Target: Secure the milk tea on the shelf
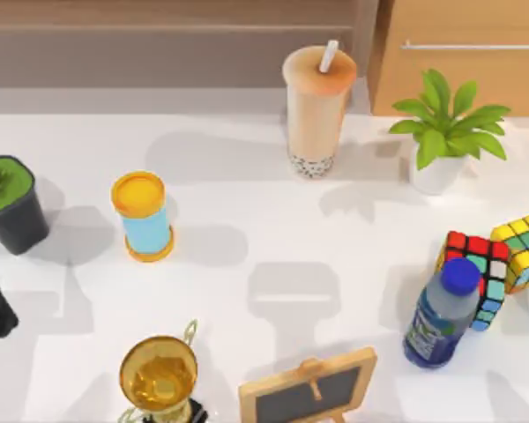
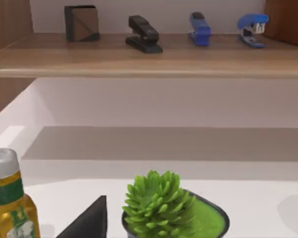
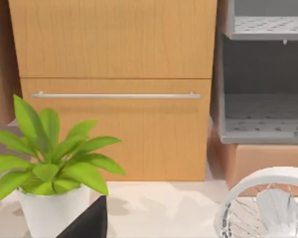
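White table (image 1: 264,264) before brown shelf (image 1: 159,44); milk tea (image 1: 316,110) upright at the shelf's foot, ungrasped.

Opening step: next calls for reaching and gripping the cup. Claw state cannot be told; distance from either claw unclear. Holds beige drink, dark pearls at base, lidded with white straw. Blue can (image 1: 145,218) nearby, lid on.

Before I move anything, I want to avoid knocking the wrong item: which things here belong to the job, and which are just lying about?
For the job:
milk tea, standing on the table in front of the shelf
shelf, at the back

Lying about:
blue can
water bottle
two puzzle cubes
leafy plant
dark-potted plant
trophy
small chalkboard
cabinet
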Controlling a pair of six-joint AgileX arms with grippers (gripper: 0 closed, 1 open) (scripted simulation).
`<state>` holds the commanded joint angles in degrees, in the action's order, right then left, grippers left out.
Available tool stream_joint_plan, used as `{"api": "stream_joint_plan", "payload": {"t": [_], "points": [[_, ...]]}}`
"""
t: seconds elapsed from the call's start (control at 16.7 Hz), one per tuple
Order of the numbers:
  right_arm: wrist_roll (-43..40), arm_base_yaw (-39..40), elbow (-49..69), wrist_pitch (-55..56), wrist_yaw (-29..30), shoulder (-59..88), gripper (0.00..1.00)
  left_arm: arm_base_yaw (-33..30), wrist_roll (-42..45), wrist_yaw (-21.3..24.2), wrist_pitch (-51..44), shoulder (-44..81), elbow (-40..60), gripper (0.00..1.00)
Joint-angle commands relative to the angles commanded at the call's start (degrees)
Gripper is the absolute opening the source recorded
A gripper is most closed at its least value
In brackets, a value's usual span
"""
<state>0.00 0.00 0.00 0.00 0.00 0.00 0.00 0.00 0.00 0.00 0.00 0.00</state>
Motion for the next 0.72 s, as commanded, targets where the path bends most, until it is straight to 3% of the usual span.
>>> {"api": "stream_joint_plan", "payload": {"t": [0.3, 0.72], "points": [[0.00, 0.00, 0.00, 0.00, 0.00, 0.00, 1.00, -1.98, -0.04, -2.42, 3.38, 3.44, 3.03, 1.00], [0.00, 0.00, 0.00, 0.00, 0.00, 0.00, 1.00, -15.96, -0.34, -18.06, 26.47, 32.13, 22.50, 1.00]]}}
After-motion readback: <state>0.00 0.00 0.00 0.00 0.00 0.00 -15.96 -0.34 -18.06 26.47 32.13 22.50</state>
